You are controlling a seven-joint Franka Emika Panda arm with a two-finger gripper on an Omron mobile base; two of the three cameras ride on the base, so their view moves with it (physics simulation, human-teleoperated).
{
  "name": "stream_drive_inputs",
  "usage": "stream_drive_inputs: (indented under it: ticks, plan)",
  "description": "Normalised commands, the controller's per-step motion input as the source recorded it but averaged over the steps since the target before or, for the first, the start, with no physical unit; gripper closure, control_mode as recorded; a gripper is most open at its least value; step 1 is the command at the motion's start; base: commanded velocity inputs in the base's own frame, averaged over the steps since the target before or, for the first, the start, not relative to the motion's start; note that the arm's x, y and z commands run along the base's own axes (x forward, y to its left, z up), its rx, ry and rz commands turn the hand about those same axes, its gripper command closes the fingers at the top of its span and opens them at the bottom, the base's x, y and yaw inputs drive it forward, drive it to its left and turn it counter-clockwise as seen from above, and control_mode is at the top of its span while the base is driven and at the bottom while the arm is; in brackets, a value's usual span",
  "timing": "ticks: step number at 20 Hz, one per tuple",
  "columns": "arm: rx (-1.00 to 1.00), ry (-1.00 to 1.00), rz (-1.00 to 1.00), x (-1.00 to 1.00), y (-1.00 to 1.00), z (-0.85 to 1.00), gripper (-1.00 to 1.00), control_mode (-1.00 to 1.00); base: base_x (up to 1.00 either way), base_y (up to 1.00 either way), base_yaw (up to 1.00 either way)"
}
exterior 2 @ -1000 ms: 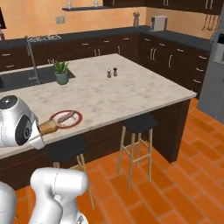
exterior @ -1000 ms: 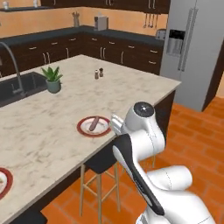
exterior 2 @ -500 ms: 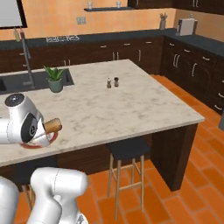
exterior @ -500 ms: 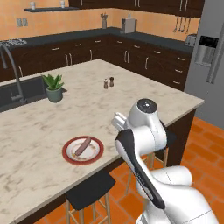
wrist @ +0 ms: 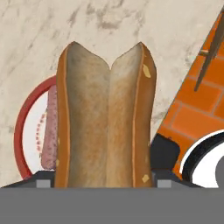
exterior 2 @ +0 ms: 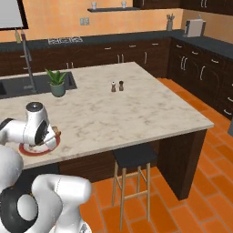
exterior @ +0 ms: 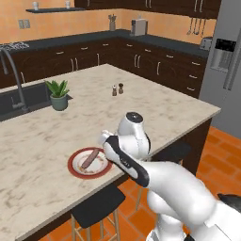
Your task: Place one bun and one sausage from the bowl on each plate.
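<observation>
I hold a split bun (wrist: 105, 118) pinched between my fingers (wrist: 98, 181), its cut face toward my hand camera and its brown crust running down both sides. Below it, on the marble table (exterior: 42, 141), sits a plate (exterior: 75, 167) with a red-brown rim and white centre, close to the near edge of the table. A sausage (exterior: 90, 158) lies on that plate, and from my hand view it shows as a pinkish strip (wrist: 49, 131) just left of the bun. My wrist hangs right over the plate's right side in the left base view, and in the right base view the bun's tip (exterior 2: 56, 132) pokes out just above the plate (exterior 2: 27, 150). Farther back on the table stand a potted plant (exterior: 58, 94) beside the sink (exterior: 19, 101) and a pair of shakers (exterior: 117, 89). A dark stool (exterior 2: 135, 157) stands under the table edge.
</observation>
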Motion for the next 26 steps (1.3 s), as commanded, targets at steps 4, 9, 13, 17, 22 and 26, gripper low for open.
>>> stream_drive_inputs:
  ticks: [4,9,13,17,22,26]
  plan:
    - [-0.11,0.23,0.01,0.85,0.88,-0.86,1.0,-1.0,0.0,0.0,0.0]
    - [-0.07,0.15,0.0,0.67,0.52,-0.6,1.0,-1.0,0.0,0.0,0.0]
    - [-0.03,0.06,0.0,0.53,0.33,-0.3,-1.0,-1.0,0.0,0.0,0.0]
    - [0.0,0.0,0.0,-0.01,0.01,0.4,-1.0,-1.0,0.0,0.0,0.0]
    - [0.0,-0.09,-0.08,-0.52,-0.14,0.95,-1.0,-1.0,0.0,0.0,0.0]
    - [-0.01,-0.03,-0.02,-0.22,-0.13,0.14,-1.0,-1.0,0.0,0.0,0.0]
